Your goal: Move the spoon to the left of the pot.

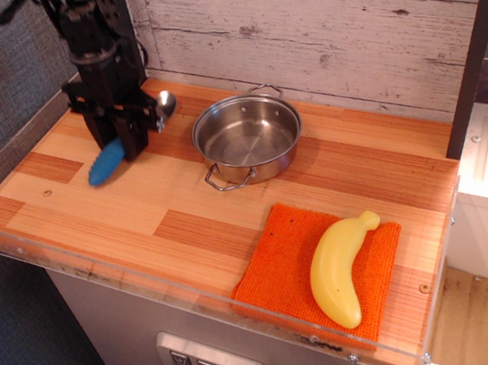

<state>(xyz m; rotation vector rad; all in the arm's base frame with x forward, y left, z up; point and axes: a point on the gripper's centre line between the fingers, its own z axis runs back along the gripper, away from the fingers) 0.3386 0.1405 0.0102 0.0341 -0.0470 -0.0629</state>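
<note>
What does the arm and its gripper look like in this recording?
The arm is black throughout, a blocky upright column of segments, with a dark cable looping at the top left. Its gripper is black too, with two short parallel fingers. No markings are legible.

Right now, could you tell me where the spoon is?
The spoon is clamped in the gripper over the wooden counter's back-left area, left of the pot, blue handle pointing down-left and silver bowl toward the pot.

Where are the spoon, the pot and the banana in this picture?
spoon point(105, 163): only camera view, on its blue handle below the gripper.
pot point(247, 139): same view, on its shiny inside bottom.
banana point(336, 265): same view, on the middle of its yellow body.
</note>
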